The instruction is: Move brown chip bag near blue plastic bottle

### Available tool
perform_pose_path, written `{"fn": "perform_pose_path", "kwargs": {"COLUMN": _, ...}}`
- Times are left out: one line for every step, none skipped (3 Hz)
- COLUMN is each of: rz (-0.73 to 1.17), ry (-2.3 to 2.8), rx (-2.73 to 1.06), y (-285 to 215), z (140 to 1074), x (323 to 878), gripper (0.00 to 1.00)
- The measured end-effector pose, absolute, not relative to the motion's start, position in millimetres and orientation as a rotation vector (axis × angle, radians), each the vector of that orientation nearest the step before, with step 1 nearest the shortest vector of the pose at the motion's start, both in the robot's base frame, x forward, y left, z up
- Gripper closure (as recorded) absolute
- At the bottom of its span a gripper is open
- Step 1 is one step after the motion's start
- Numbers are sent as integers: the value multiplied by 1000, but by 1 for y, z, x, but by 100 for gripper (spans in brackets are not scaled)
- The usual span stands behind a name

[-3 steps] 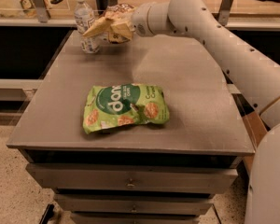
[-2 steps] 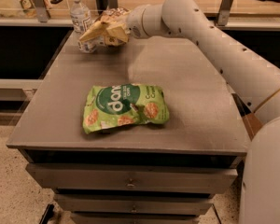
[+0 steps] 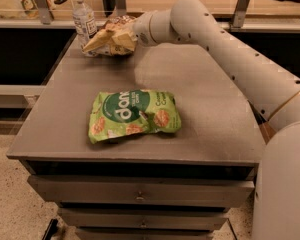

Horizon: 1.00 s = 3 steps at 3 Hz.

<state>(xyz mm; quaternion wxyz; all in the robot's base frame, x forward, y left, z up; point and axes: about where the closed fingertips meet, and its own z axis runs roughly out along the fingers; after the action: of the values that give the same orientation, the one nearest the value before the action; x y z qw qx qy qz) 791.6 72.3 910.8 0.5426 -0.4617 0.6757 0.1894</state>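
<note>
The brown chip bag [image 3: 108, 38], crinkled with pale yellow ends, is at the table's far left corner, at my gripper [image 3: 124, 34]. The gripper is opening at the bag's right side, and the bag's left tip points toward the blue plastic bottle [image 3: 83, 20]. The bottle stands upright with a white cap at the far left corner, right next to the bag. My white arm [image 3: 225, 54] reaches in from the right.
A bright green chip bag [image 3: 133, 115] lies flat in the middle of the grey table [image 3: 215, 129]. Drawers sit below the tabletop at the front. A shelf rail with posts runs behind the table.
The gripper has carried the brown bag slightly leftward and down, closer beside the bottle. The green bag has not moved.
</note>
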Motion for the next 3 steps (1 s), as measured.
{"fn": "perform_pose_path", "kwargs": {"rz": 463, "ry": 1630, "rx": -1100, "y": 71, "z": 904, "x": 790, "gripper": 62}}
{"fn": "perform_pose_path", "kwargs": {"rz": 506, "ry": 1679, "rx": -1120, "y": 73, "z": 899, "x": 791, "gripper": 39}}
{"fn": "perform_pose_path", "kwargs": {"rz": 485, "ry": 1753, "rx": -1158, "y": 76, "z": 903, "x": 790, "gripper": 15}}
